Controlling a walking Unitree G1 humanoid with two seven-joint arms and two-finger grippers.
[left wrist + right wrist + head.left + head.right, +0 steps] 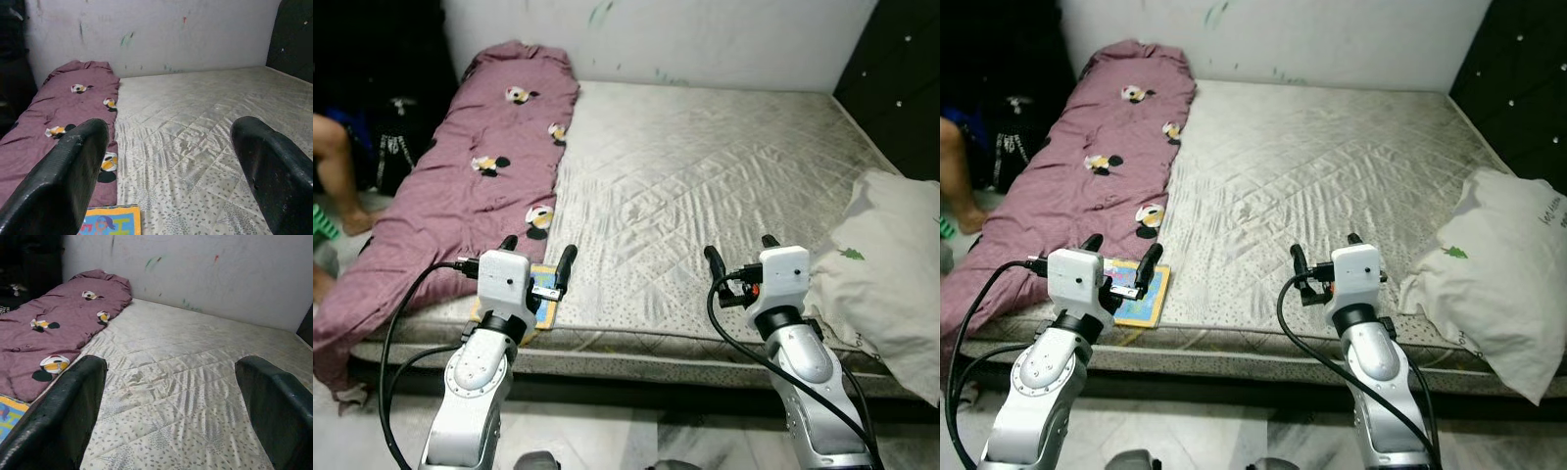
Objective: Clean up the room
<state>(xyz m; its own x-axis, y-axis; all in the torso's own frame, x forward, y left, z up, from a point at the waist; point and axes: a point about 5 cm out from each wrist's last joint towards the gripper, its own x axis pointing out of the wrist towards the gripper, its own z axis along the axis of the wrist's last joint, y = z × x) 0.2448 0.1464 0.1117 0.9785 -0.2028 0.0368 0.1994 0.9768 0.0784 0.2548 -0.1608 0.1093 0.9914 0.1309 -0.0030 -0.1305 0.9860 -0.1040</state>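
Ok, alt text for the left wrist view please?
The open left claw faces a bare grey quilted mattress. A mauve cartoon-print blanket lies along one side, with a colourful flat book by its near end.

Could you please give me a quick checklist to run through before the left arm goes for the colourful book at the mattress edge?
1. Left tool open: ok, fingers spread wide.
2. Right tool open and holding nothing: ok.
3. Flat colourful picture book with yellow border within view: ok, lying at the near edge of the grey quilted mattress, right under the left tool.
4. Book free of cover: cannot tell, the tool hides where it meets the mauve cartoon-print blanket.
5. White pillow with green print out of the path: ok, far on the right.
6. Person's leg beside the bed: not ok, close to the blanket side.
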